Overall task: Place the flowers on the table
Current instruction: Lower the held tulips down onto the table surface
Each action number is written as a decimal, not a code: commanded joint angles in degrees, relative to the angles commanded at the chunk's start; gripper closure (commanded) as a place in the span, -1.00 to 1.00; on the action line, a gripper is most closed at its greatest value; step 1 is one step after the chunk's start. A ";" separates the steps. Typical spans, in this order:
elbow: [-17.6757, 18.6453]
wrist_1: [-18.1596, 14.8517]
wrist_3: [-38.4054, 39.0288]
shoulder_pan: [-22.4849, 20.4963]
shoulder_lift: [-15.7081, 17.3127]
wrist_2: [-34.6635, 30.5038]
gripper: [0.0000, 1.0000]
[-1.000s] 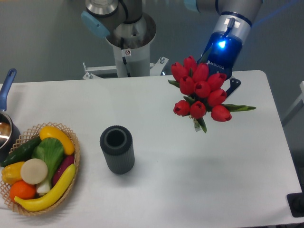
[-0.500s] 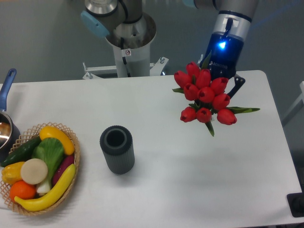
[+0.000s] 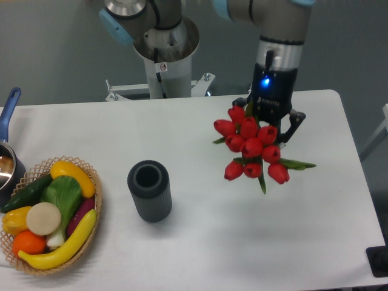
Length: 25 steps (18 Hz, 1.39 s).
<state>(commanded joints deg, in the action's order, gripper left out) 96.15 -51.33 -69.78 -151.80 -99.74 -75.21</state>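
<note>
Nearest, the wicker basket of vegetables (image 3: 51, 215) and the dark cylinder vase (image 3: 149, 190) stand at the left of the table (image 3: 200, 242). Further back, the gripper (image 3: 271, 118) is clamped on the flowers (image 3: 251, 145), held above the table's right part. I judge it should lower them slowly onto the bare surface, away from the right edge.

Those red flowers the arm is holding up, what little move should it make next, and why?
Probably lower them straight down. The gripper holds the flowers above the right part of the table, and the white surface just below them looks bare, well apart from the dark cylinder, so setting them down there seems safe.
</note>
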 joint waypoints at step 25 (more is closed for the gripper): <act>-10.90 0.09 -4.49 8.71 -25.32 -21.56 0.06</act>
<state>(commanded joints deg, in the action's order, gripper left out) 85.26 -51.24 -74.27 -143.09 -125.06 -96.77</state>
